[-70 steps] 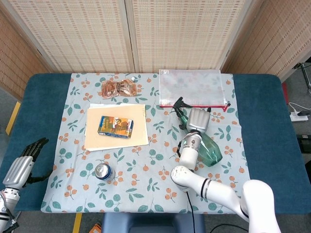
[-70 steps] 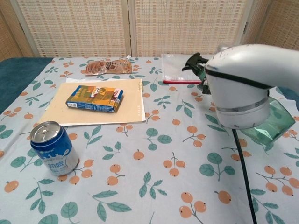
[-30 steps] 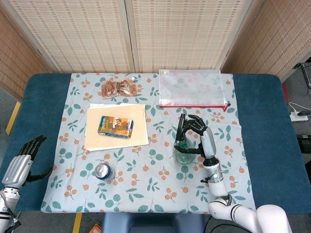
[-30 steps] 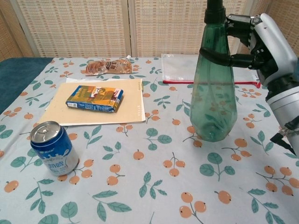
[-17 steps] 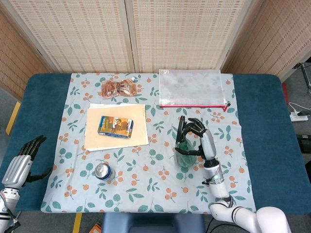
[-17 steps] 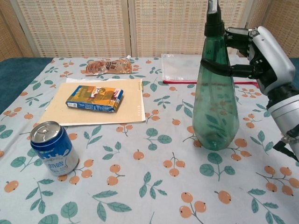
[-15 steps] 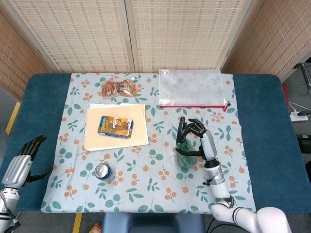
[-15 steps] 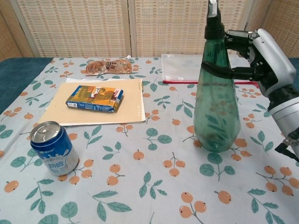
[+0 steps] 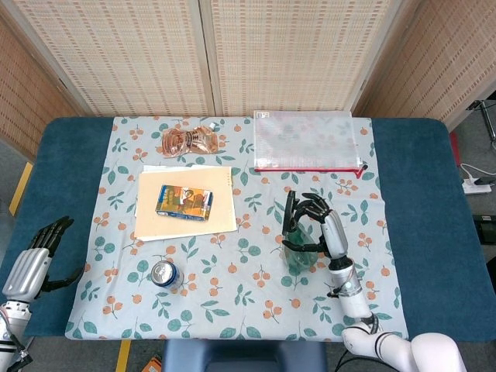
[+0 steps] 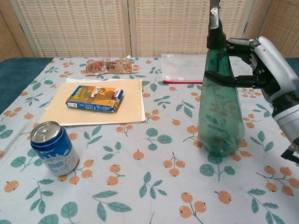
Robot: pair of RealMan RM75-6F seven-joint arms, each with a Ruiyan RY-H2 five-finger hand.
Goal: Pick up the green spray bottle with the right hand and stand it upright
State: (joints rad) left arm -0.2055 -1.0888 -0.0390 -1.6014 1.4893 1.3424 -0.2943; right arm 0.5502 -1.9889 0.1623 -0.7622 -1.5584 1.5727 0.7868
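Green spray bottle [image 10: 219,107] upright on the floral cloth [image 9: 232,302] covering the desk [image 9: 434,209], base resting on the cloth, black nozzle at the top. Gripped near the upper body by the right hand [image 10: 261,65]: dark thumb [image 10: 224,79] curled around the front of the bottle, fingers reaching behind the neck, silver back of the hand turned to the right of the bottle. In the head view, same bottle [image 9: 297,248] seen from above with the right hand [image 9: 322,229] wrapped on it.

Relative to the bottle: clear zip pouch with a red edge [image 9: 306,141] farther back toward the screen; tan folder [image 9: 186,203] to the left, with a blue and orange box [image 9: 184,200] lying flat on it; orange snack packet [image 9: 188,141] beyond the folder, far back and left; blue drink can [image 10: 50,148] standing well to the left and nearer the front edge.

Left hand [image 9: 35,260] well apart from the bottle, off the cloth at the far left edge of the desk, holding nothing, dark fingers loosely apart and slightly curled.
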